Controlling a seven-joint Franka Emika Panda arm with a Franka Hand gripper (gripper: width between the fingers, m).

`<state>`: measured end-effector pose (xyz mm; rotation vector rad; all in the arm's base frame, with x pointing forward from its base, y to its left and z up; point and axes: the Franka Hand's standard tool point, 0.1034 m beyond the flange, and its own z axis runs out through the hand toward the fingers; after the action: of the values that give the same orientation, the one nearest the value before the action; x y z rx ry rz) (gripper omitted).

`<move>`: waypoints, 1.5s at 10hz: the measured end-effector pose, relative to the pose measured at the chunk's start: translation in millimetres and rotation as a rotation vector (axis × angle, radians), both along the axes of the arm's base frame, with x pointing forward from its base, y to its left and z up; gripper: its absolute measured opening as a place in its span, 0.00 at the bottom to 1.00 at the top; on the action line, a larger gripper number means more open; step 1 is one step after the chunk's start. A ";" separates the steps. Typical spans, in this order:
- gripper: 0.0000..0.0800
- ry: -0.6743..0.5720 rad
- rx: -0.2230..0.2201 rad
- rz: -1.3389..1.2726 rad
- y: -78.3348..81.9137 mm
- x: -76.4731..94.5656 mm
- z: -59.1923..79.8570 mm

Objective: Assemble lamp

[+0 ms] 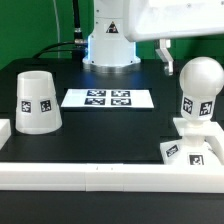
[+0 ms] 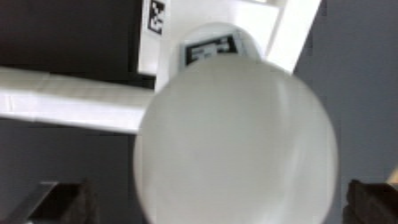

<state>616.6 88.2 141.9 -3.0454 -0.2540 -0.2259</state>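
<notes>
I am holding my tool [image 2: 208, 203] spread wide, gripping nothing, over the bulb [image 1: 200, 88]. The bulb is standing upright on the base [image 1: 186, 150]. The shade [image 1: 36, 101] is sitting well apart on the table [image 1: 110, 130], not yet fitted.

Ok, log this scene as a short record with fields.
bulb: upright on the base, exterior view's right
base: flat, by the rail
shade: wide end down, exterior view's left, alone
marker board: mid-table
rail: along the front
gripper: open, over the bulb, holding nothing
</notes>
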 end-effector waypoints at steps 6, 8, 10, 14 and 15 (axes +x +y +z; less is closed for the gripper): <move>0.87 0.254 -0.002 0.033 8.8 -3.2 -13.7; 0.87 0.254 -0.002 0.033 8.1 -2.7 -13.3; 0.87 0.253 -0.002 0.037 7.6 -2.6 -13.2; 0.72 0.253 -0.002 0.036 7.5 -2.5 -13.0; 0.72 0.254 -0.002 0.023 7.5 -2.5 -13.0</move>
<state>614.1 95.7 128.8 -3.0274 -0.2705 0.1618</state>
